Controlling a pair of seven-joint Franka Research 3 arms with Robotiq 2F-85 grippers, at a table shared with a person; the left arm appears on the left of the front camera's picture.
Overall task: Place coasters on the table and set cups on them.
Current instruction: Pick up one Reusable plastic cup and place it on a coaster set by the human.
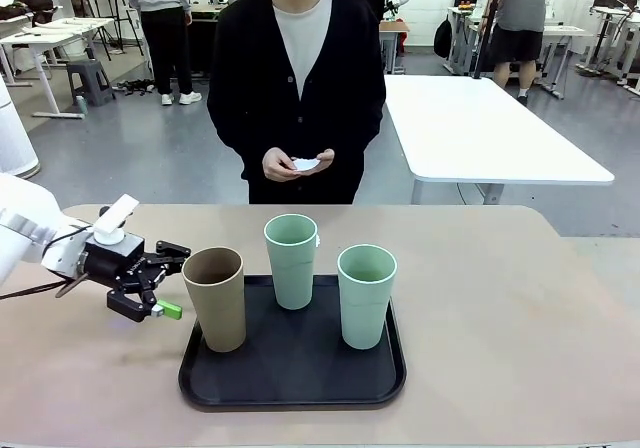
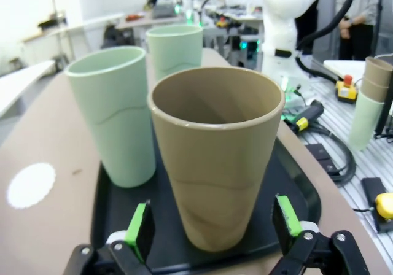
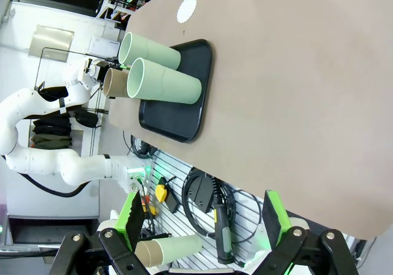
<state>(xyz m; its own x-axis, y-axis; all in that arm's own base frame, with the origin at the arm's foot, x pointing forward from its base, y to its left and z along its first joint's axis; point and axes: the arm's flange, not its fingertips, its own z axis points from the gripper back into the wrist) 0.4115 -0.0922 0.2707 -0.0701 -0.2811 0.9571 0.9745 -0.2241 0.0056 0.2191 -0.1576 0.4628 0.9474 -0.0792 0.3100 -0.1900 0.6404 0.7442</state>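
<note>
Black tray (image 1: 290, 393): matte, rounded-square, with a raised rim. It lies on the table (image 1: 500, 308) toward the robot's edge and carries all three cups.
Tan cup (image 1: 215, 303): tall, tapered and handleless. It stands upright at the tray's front left.
Far mint cup (image 1: 291, 260): upright at the tray's far middle, apart from the others.
Right mint cup (image 1: 366, 298): upright on the tray's right side.
Left gripper (image 1: 172, 281): jaws spread wide and empty. Its green pads (image 2: 140, 223) frame the tan cup just ahead, and no contact is visible.
Right gripper (image 3: 202, 223): jaws wide and empty, raised and looking down past the table's edge.
Coaster (image 2: 31, 186): a thin white scalloped disc, flat on bare tabletop just off the tray's far side.
Person's hands (image 1: 298, 163): at the far edge, holding a small white piece; how many cannot be told.
Open room: broad beige tabletop to the right of the tray.
Surroundings: white table (image 1: 490, 133) beyond; cables (image 3: 212, 207) below the table's edge.
</note>
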